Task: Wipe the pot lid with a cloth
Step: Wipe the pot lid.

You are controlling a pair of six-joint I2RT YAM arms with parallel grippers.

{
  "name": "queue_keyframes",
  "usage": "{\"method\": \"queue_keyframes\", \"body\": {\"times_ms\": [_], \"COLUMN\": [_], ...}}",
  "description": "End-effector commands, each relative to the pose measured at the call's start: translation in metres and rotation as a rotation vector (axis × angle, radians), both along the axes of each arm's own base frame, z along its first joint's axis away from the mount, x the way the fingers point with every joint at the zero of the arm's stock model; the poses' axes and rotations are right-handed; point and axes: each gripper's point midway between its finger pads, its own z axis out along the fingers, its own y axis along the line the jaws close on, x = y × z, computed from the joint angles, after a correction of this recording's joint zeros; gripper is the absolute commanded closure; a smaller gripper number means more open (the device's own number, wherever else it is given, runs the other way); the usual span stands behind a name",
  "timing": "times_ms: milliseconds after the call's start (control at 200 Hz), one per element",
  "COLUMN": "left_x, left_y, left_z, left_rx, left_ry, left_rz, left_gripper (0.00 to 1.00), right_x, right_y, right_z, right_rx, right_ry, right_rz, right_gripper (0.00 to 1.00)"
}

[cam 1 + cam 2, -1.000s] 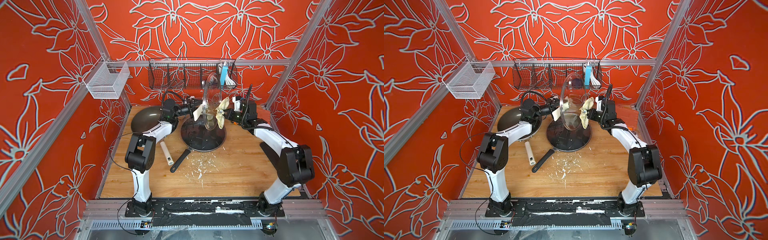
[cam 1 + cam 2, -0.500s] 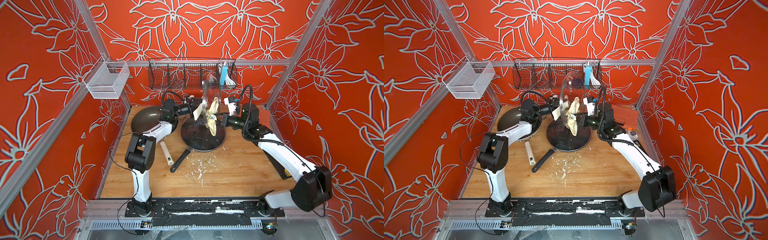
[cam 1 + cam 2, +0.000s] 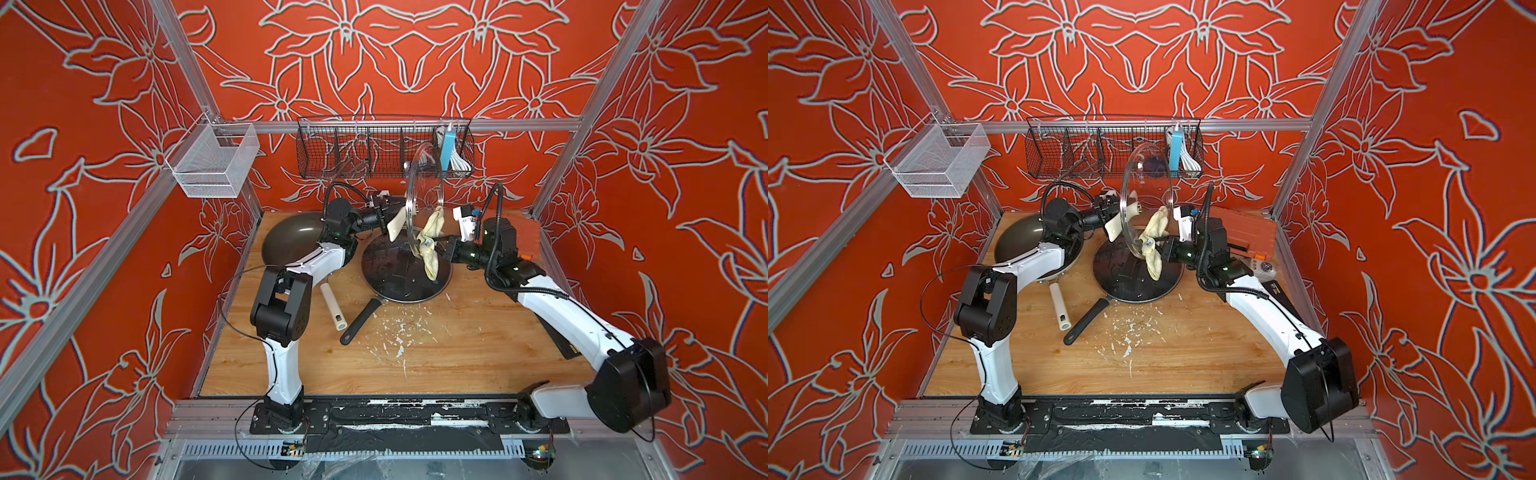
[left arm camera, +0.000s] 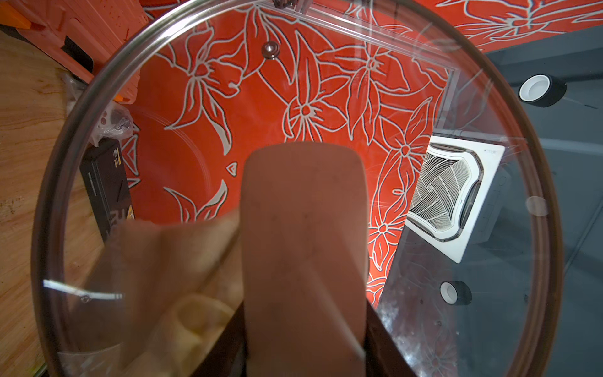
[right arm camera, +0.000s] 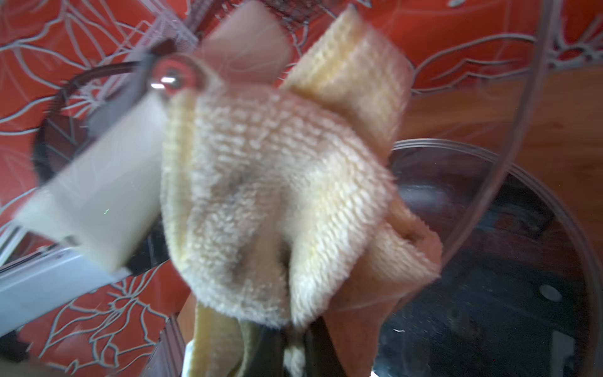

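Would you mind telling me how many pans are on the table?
2. The grey pan with a cream handle sits back left, partly under the left arm. The black pan with a black handle sits at the centre, beneath the cloth. I see no others.

A black frying pan (image 3: pixel 388 278) sits on the wooden table (image 3: pixel 457 357), near a grey wok (image 3: pixel 289 241) with a white handle (image 3: pixel 334 307). White flakes (image 3: pixel 399 332) litter the boards in front. A black wire basket (image 3: pixel 353 153) and a white mesh basket (image 3: pixel 212 166) hang from the rails. An orange case (image 3: pixel 1246 232) lies at the back.
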Motion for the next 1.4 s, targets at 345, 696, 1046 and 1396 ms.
{"method": "queue_keyframes", "body": {"times_ms": [345, 696, 1046, 1396], "left_x": [-0.072, -0.070, -0.077, -0.078], "left_y": [-0.007, -0.010, -0.009, -0.009], "left_z": [0.109, 0.105, 0.114, 0.116], "left_rx": [-0.181, -0.176, -0.178, -0.185], "left_ry": [-0.270, -0.261, -0.295, -0.304], "left_rz": [-0.101, -0.107, -0.118, -0.121], "left_gripper": [1.00, 1.00, 1.00, 1.00], "right_x": [0.065, 0.050, 0.102, 0.112], "right_y": [-0.013, 0.009, -0.038, -0.064], "right_z": [0.052, 0.166, 0.092, 0.062], "right_rx": [0.006, 0.179, 0.062, 0.038], "right_ry": [-0.109, -0.303, -0.170, -0.101], "right_rz": [-0.077, 0.080, -0.162, -0.236], "right_gripper": [1.00, 1.00, 1.00, 1.00]}}
